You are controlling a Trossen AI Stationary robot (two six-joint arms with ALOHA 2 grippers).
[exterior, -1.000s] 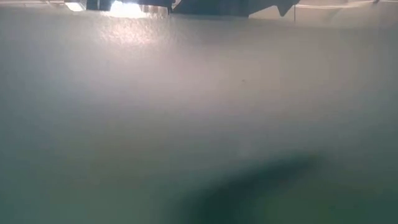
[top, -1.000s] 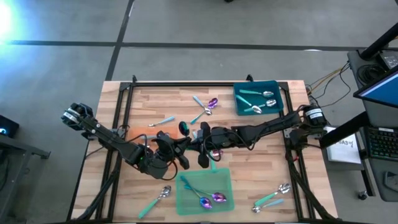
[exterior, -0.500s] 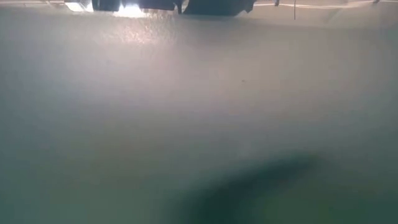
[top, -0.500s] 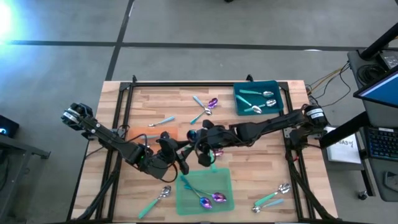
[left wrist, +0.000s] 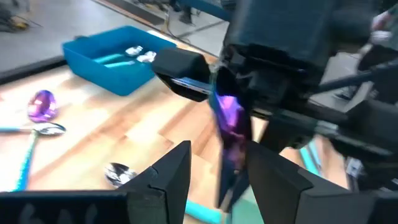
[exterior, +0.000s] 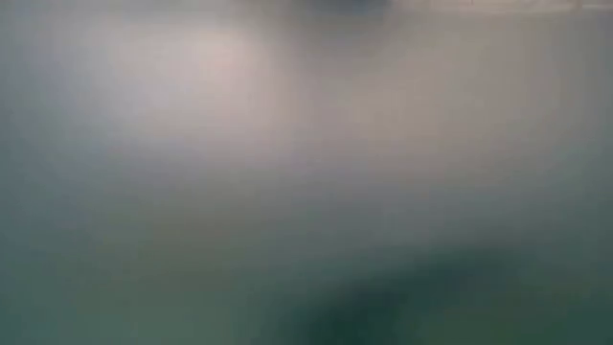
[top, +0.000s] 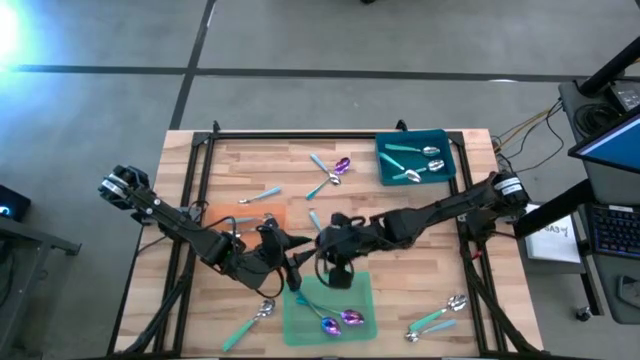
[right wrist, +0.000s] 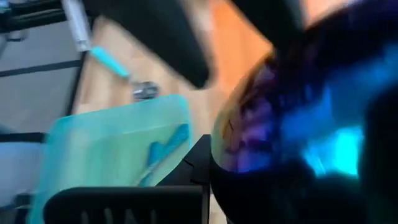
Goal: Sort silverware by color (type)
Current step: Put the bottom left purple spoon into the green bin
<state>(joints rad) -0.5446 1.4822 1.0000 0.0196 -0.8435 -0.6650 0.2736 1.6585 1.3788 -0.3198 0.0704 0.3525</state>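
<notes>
Right hand (top: 343, 268) clenched on purple spoon (left wrist: 229, 121), held above near edge of green mat (top: 356, 295) mid tabletop. Left hand (left wrist: 214, 163) spread, fingers either side of spoon, not gripping. Spoon judged light, stiff, slick; thin handle best hold.
</notes>
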